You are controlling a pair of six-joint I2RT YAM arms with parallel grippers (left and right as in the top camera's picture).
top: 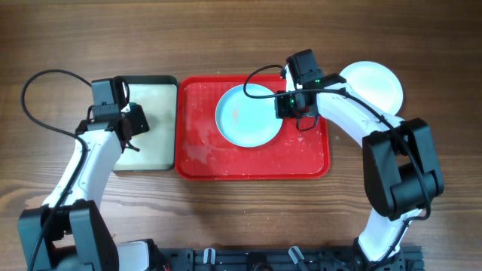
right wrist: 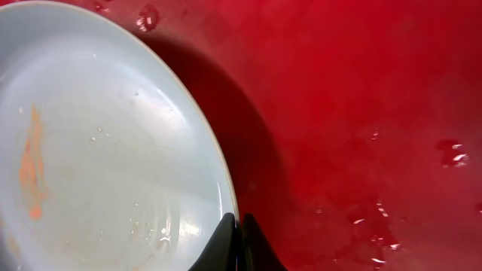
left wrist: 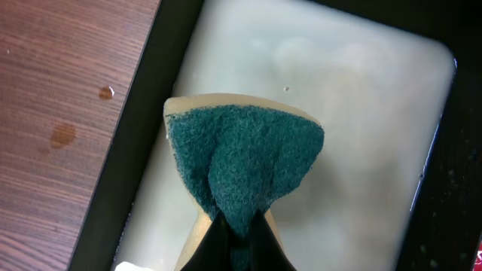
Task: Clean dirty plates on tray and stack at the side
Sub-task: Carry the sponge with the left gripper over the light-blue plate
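Note:
A pale light-blue plate (top: pixel 247 117) lies on the red tray (top: pixel 203 154), and it carries an orange smear (right wrist: pixel 30 165). My right gripper (top: pixel 289 105) is shut on this plate's right rim (right wrist: pixel 223 188). The rim is raised a little and casts a shadow on the tray (right wrist: pixel 361 90). A white plate (top: pixel 372 84) lies on the table to the right of the tray. No third plate shows. My left gripper (top: pixel 129 124) is shut on a green and yellow sponge (left wrist: pixel 241 158) over the small dark-rimmed tray.
The small dark-rimmed tray (top: pixel 167 81) with a pale inside (left wrist: pixel 354 98) stands left of the red tray, touching it. Water drops (right wrist: pixel 450 153) lie on the red tray. Wood table (left wrist: pixel 53 90) lies all around.

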